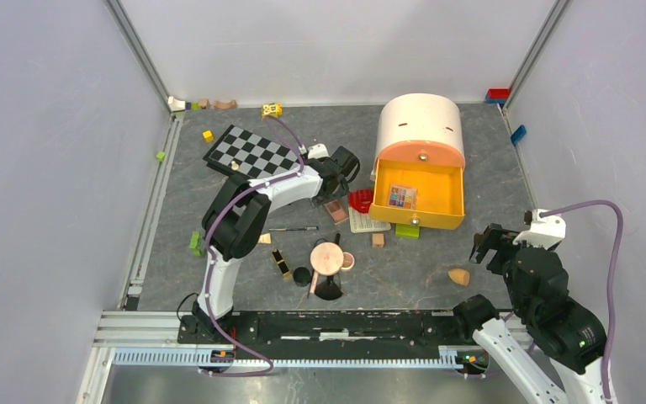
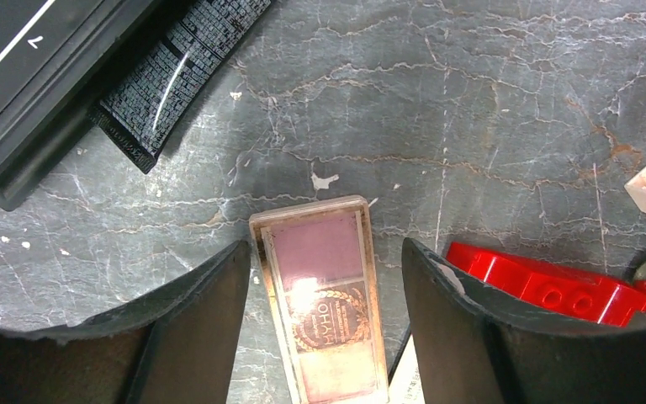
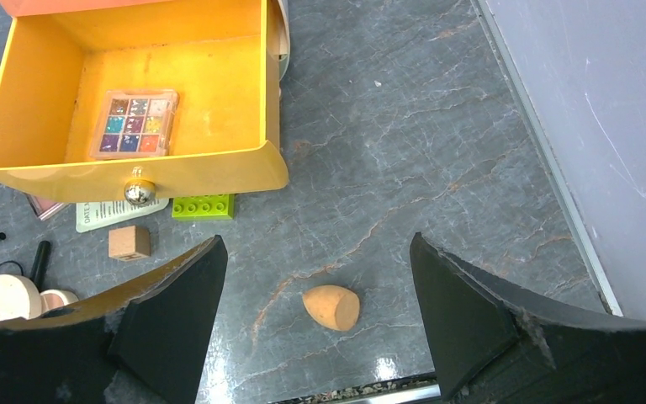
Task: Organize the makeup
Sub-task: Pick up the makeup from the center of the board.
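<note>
Red plastic piece (image 2: 555, 286) flanks open left pincer (image 2: 326, 252) straddling the pink palette (image 2: 320, 311); right pincer (image 3: 315, 248) gapes.

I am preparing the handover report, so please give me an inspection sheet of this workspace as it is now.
Surface: dark marbled tabletop, a few white specks.
Job's things: multicolour palette lies in the open yellow drawer; pink palette, orange sponge, brush and black-gold tube lie outside it.
Clutter: red plastic piece, green block, wooden block, chessboard.
End effectors: left end effector open, straddling the pink palette; right end effector open, above the tabletop.
Cables: a purple cable loops from each wrist.
Surroundings: grey walls, metal frame rails.
</note>
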Controlling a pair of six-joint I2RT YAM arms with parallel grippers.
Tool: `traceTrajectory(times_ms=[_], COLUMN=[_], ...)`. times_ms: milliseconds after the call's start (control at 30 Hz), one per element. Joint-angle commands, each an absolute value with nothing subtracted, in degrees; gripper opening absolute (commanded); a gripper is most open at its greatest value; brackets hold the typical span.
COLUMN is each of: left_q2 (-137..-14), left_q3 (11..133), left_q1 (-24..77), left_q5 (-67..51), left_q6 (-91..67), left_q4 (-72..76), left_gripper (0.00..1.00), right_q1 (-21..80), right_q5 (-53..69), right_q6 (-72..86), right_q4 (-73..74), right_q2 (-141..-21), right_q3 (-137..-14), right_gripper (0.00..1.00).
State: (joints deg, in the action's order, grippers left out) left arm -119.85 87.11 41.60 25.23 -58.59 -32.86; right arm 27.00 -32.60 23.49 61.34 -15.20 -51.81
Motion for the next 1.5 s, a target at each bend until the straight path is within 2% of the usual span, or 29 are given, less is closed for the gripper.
traceTrajectory(times_ms=[0, 133, 433, 500, 800, 967, 1267, 1467], left_q2=[-122.8, -124.2, -126.7, -126.9, -125.0, -119.0, -101.0, -89.3], left_q3=[88.7, 89.5, 90.5, 90.1, 87.2, 85.1, 77.7, 73.2], left_q1=[41.8, 42.6, 43.9, 43.9, 43.9, 43.9, 43.9, 43.9], left_q5=[25.3, 25.4, 26.6, 26.5, 26.6, 27.8, 24.5, 24.3], left_q6=[-60.8, -60.5, -59.0, -58.8, -57.4, -54.6, -46.9, -44.1], left_q4=[-34.4, -35.4, -39.5, -39.6, -38.9, -37.3, -28.6, -26.4], left_gripper=[0.71, 0.66, 0.67, 0.63, 0.35, 0.21, 0.15, 0.15], right_q1=[27.2, 27.2, 27.2, 27.2, 27.3, 27.2, 27.2, 27.2], right_q5=[-33.2, -33.5, -33.6, -33.5, -33.7, -32.9, -29.5, -22.0], right_q6=[22.8, 22.8, 23.1, 23.1, 23.8, 24.4, 24.1, 21.1], right_q4=[59.9, 60.8, 61.8, 61.9, 62.7, 62.5, 60.6, 53.3], right_q2=[-15.0, -14.7, -13.7, -13.6, -13.0, -13.2, -13.2, -11.3], right_q3=[-51.8, -52.6, -53.3, -53.3, -53.8, -53.9, -55.7, -53.3], right_gripper=[0.87, 0.87, 0.87, 0.87, 0.87, 0.87, 0.87, 0.88])
